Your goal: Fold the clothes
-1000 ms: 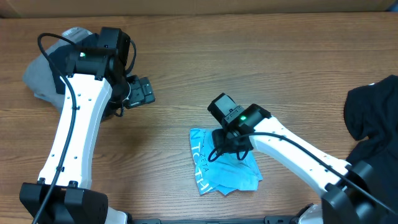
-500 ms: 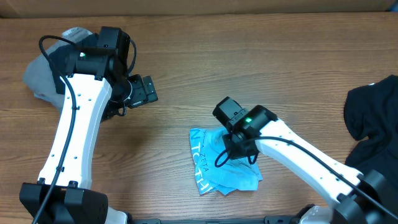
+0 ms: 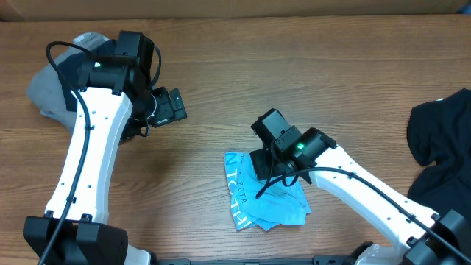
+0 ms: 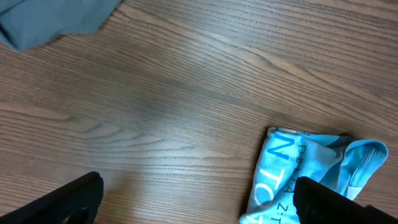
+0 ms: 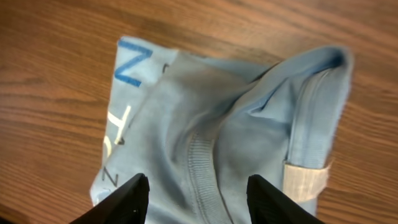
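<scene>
The light blue T-shirt [image 3: 261, 195] with white lettering lies folded into a small bundle on the wooden table, front centre. It also shows in the right wrist view [image 5: 217, 130] and in the left wrist view [image 4: 311, 165]. My right gripper [image 5: 198, 202] is open just above the shirt, fingers either side of its collar seam, holding nothing. My left gripper [image 4: 199, 202] is open and empty over bare table, left of the shirt. A grey garment [image 3: 51, 88] lies at the far left, a black garment [image 3: 441, 140] at the right edge.
The wooden table [image 3: 221, 88] fills the view. The grey garment's edge shows in the left wrist view [image 4: 50, 18] at top left. The left arm's white links [image 3: 96, 147] stand over the table's left side.
My right gripper has shifted slightly up over the blue shirt and has turned. The left arm has barely moved. The shirt lies as before.
</scene>
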